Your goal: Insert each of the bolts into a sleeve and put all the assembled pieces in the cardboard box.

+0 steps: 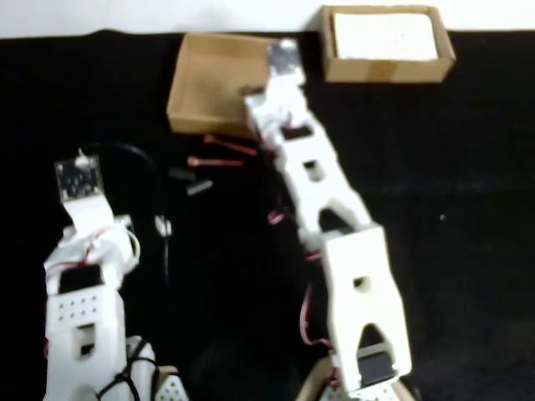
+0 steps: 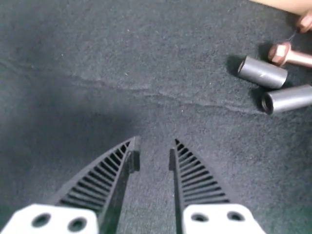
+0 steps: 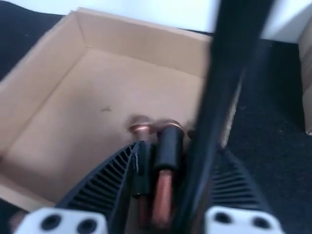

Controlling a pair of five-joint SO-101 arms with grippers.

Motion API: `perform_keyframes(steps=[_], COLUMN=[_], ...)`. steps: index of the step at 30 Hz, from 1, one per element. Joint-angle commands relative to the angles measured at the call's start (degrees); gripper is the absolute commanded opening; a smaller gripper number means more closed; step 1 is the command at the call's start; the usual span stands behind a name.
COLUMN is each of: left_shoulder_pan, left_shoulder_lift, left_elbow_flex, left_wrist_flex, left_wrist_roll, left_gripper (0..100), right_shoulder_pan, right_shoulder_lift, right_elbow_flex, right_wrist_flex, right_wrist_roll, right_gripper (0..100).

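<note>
Black cloth [image 1: 468, 209] is covering the table, and above it I am releasing an assembled piece [image 3: 168, 146], a copper bolt pushed through a dark sleeve, from my right gripper [image 3: 171, 157], whose fingers are opening around it. A second piece [image 3: 141, 165] seems to be sitting right beside it, though I cannot tell whether both were clamped. A black cable [image 3: 229, 87] is crossing in front of one finger. The piece is down in the open cardboard box [image 1: 209, 83], which is lying left of centre at the top of the high view. I judge I am at the drop-off step, and the fingers are already opening well inside the box walls, so nothing is rolling over the rim. Just below the box in the high view, two loose bolts [image 1: 216, 161] and two sleeves [image 1: 198, 187] are waiting unassembled. My left gripper [image 2: 152, 156] is hovering low over the cloth, fingers partly apart and holding nothing. A second box [image 1: 387, 68] is sitting at the upper right of the high view.
</note>
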Motion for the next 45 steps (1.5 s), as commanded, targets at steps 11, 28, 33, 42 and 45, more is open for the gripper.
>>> perform_keyframes(steps=[11, 28, 33, 42, 45], left_shoulder_pan=[-4.44, -4.26, -4.18, -4.18, -4.18], left_shoulder_lift=[45.76, 65.89, 65.80, 65.89, 65.89], left_elbow_flex=[-34.86, -57.89, -57.71, -57.71, -57.63], left_wrist_flex=[12.75, 30.07, 30.07, 30.07, 30.07], left_wrist_roll=[4.92, 4.92, 4.92, 4.92, 4.92], left_gripper=[14, 14, 14, 14, 14], right_shoulder_pan=[-6.90, -23.78, -22.81, -20.53, -19.03], right_shoulder_lift=[-2.86, -2.51, -2.42, -2.24, 0.22], right_elbow_flex=[-34.42, -25.45, -18.51, -8.66, -8.48], right_wrist_flex=[52.09, 64.92, 56.92, 45.85, 44.88], right_wrist_roll=[-1.23, -46.33, -49.76, -49.93, -49.76], right_gripper=[25.9, 25.9, 25.9, 17.4, 12.8])
